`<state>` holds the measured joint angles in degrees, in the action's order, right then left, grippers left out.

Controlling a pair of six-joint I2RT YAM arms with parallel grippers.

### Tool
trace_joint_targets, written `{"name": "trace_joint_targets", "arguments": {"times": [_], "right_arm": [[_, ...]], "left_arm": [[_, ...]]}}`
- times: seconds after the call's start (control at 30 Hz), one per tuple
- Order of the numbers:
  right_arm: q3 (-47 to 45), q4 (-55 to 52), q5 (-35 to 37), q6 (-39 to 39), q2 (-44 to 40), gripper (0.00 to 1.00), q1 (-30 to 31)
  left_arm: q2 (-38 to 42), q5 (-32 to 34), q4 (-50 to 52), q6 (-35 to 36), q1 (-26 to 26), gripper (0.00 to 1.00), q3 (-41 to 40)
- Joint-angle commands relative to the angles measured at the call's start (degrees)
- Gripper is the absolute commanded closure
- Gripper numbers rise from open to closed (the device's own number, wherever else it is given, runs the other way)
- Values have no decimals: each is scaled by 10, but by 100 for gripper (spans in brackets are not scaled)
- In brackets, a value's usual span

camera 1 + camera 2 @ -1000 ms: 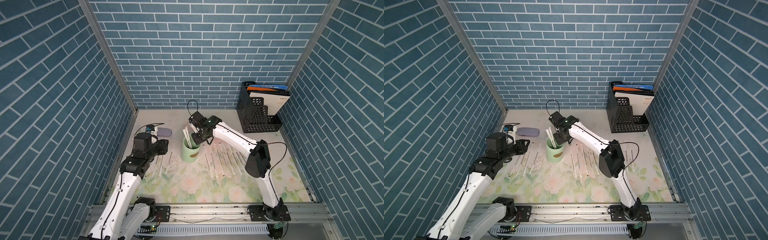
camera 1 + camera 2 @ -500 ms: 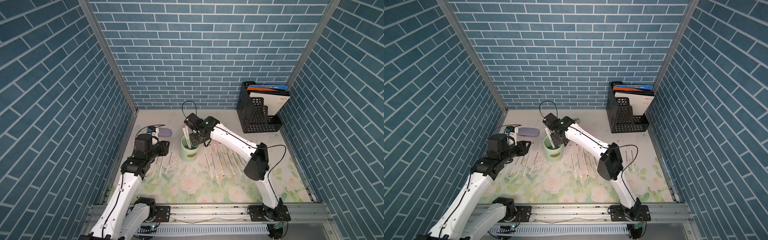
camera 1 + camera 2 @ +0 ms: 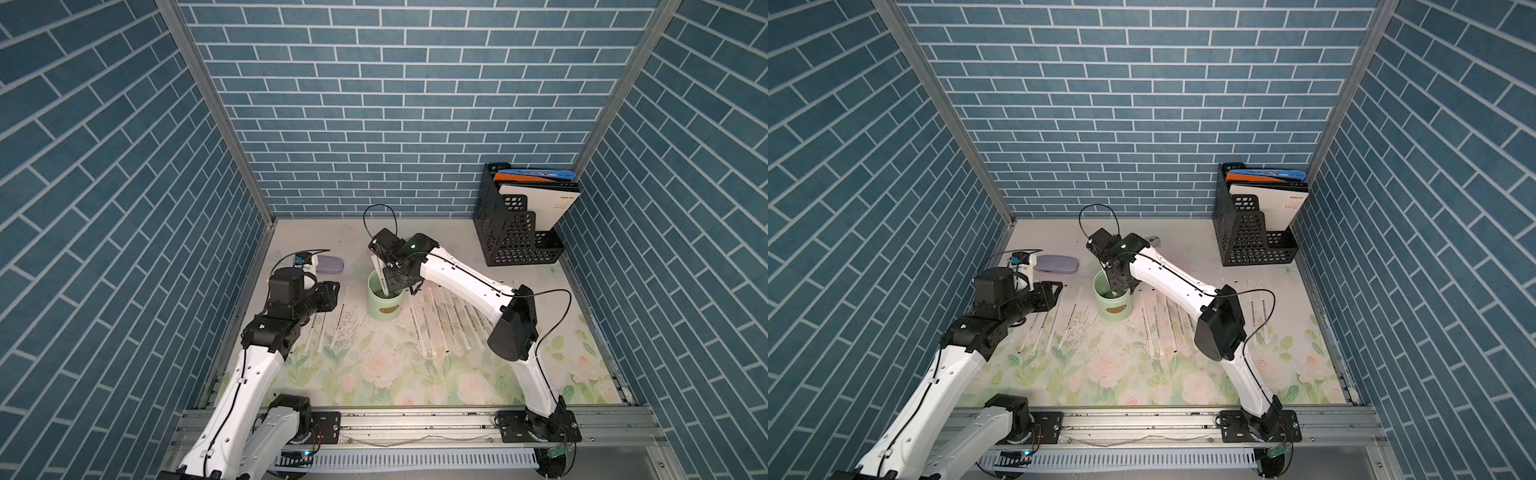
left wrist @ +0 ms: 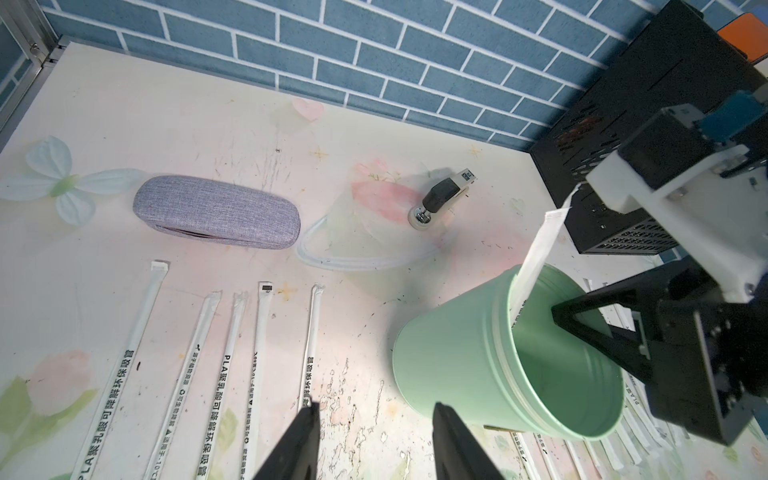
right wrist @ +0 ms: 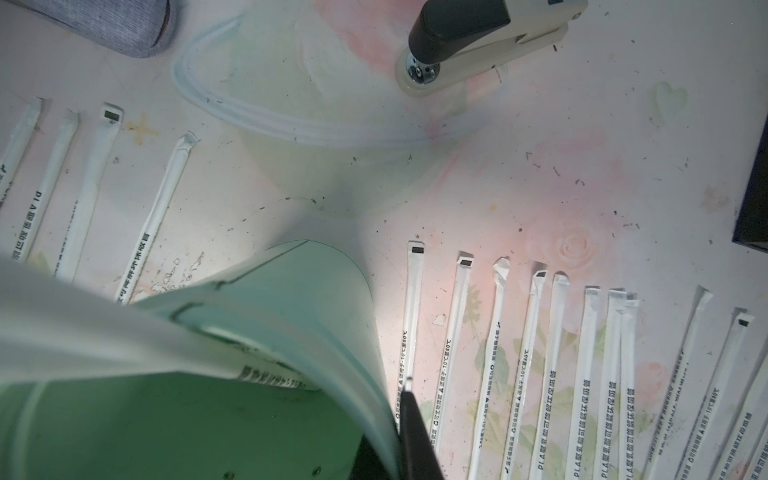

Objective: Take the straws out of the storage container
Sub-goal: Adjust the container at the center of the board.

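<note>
The step in hand looked like one of the last extractions: two straws leaned close together in the cup, their tops out past the rim, while the other straws lay in rows on the table on both sides of the cup. The cup stood upright near the middle of the table. The right end effector reached down into the cup's mouth with its jaws pressed together and its tip just beside the straws' lower part. Whether it actually pinched a wrapper could not be told, since the right wrist view was blurred there. The left end effector hovered low beside the cup, half open and empty. The next move would call for a sure pinch on one straw. It would then need a lift along the straw's lean, high enough for the bottom end to clear the rim without tipping the cup, before laying it in a free spot on the table.
</note>
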<state>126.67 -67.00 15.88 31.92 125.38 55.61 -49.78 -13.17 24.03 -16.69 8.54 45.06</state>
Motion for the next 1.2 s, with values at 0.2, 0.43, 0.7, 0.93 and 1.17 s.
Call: {"name": "trace_joint_targets", "arguments": {"times": [0.2, 0.43, 0.7, 0.93, 1.17], "right_arm": [[1, -2, 10, 28, 22, 92, 4], [2, 7, 1, 28, 28, 84, 4], [5, 26, 13, 29, 7, 64, 4], [-53, 107, 12, 14, -92, 63, 5], [-197, 211, -2, -16, -218, 62, 4]], "left_arm": [[4, -5, -11, 5, 2, 51, -8], [4, -5, -11, 5, 2, 51, -9], [-1, -14, -18, -3, 2, 49, -6], [-7, -60, -75, -40, 2, 30, -10], [-31, -72, -126, -66, 9, 14, -32]]}}
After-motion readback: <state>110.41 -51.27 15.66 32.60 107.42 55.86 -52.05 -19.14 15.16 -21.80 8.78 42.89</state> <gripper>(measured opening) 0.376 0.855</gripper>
